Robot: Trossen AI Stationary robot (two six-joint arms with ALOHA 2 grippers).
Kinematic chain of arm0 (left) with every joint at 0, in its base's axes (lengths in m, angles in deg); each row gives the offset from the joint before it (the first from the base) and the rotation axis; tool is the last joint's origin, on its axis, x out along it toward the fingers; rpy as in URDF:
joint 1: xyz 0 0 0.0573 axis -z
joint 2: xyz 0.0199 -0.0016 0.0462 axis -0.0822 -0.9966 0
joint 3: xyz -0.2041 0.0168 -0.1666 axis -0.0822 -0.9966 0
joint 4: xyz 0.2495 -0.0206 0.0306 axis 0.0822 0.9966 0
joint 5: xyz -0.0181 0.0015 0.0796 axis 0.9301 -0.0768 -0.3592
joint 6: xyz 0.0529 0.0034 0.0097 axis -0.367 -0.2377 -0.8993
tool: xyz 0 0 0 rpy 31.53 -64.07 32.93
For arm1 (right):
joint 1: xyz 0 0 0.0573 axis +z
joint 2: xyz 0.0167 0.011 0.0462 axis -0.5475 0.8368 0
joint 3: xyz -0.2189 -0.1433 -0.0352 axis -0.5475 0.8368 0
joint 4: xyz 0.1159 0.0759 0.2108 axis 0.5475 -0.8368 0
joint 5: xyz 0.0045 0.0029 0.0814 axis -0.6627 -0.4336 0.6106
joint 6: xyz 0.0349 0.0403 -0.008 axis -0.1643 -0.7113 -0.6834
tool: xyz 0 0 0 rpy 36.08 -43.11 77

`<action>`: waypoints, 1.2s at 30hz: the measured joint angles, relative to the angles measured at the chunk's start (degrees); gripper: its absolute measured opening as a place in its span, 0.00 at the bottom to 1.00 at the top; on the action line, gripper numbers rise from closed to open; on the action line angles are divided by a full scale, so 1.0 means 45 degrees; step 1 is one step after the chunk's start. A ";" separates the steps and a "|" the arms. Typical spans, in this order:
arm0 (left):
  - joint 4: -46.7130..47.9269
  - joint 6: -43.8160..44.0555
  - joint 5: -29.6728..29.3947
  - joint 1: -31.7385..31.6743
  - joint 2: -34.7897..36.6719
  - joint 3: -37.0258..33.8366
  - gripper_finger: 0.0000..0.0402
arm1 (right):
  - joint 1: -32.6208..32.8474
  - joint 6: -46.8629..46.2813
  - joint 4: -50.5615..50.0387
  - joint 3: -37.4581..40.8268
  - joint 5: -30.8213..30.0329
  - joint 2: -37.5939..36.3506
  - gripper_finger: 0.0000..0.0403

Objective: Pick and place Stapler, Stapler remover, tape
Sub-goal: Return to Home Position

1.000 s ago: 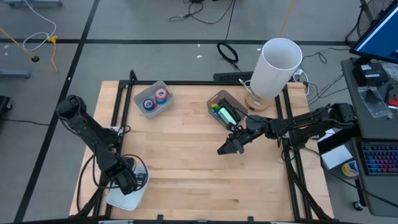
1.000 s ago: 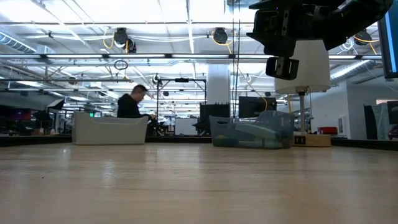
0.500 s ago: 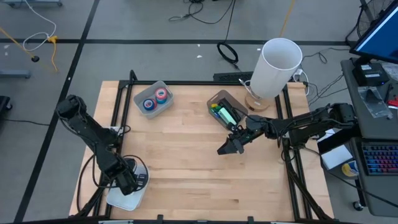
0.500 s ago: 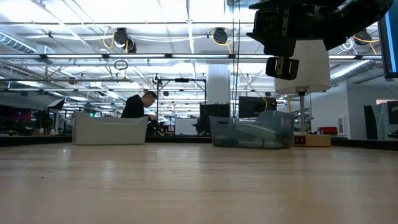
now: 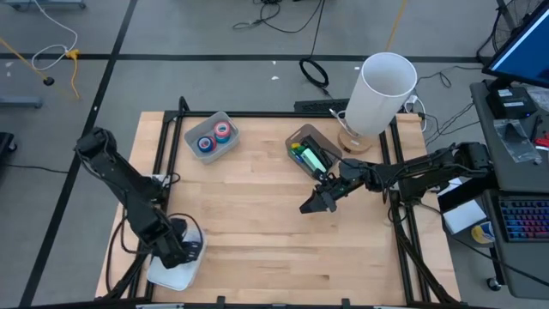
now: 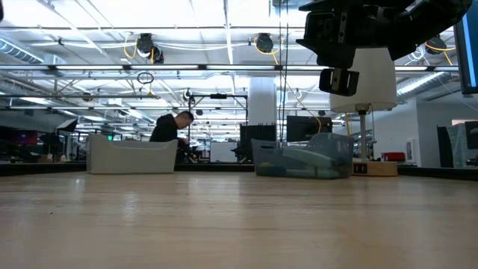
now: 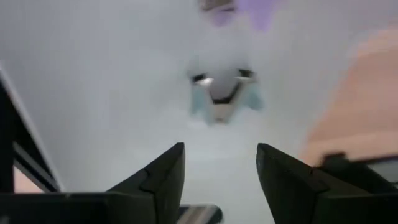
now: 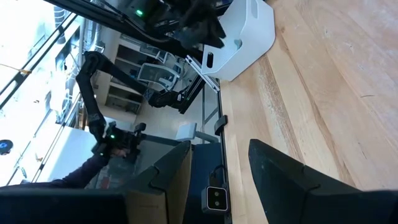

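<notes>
- High view: the left pincer (image 5: pixel 176 253) hangs low over a white bin (image 5: pixel 163 275) at the table's near left corner. The right pincer (image 5: pixel 310 206) hovers above bare table (image 5: pixel 257 223), well apart from it. Far beyond the left pincer, a gray bin (image 5: pixel 189 137) holds the tape rolls (image 5: pixel 206 144), blue and red. Just behind the right pincer, a second bin (image 5: pixel 296 136) holds green and yellow items (image 5: pixel 307 154).
- Low view: the right arm (image 6: pixel 351 30) fills the upper right corner, and its fingers can be made out here. The two bins sit far back, and a person (image 6: pixel 168 127) bends over in the room behind.
- Left wrist view: the left pincer (image 7: pixel 221 149) is about half open and holds nothing. Just beyond its tips a turquoise staple remover (image 7: pixel 221 102) lies on the white bin's floor. A blurred light purple staple remover (image 7: pixel 239 11) lies farther off.
- Right wrist view: the right pincer (image 8: pixel 219 146) gapes with nothing between the fingers. Wood lies ahead of it, and the white bin stands far off.
- Handling, as a judgement: a staple remover is probably light, hard and sprung, best pinched across its side wings. A tape roll is probably light and stiff, best gripped across its outer rim.
</notes>
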 joint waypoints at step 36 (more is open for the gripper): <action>0.1354 -1.8385 -1.4541 -0.4083 0.8212 0.1940 0.50 | -0.2154 0.7061 -0.4331 -0.0010 -0.1439 -0.5358 0.39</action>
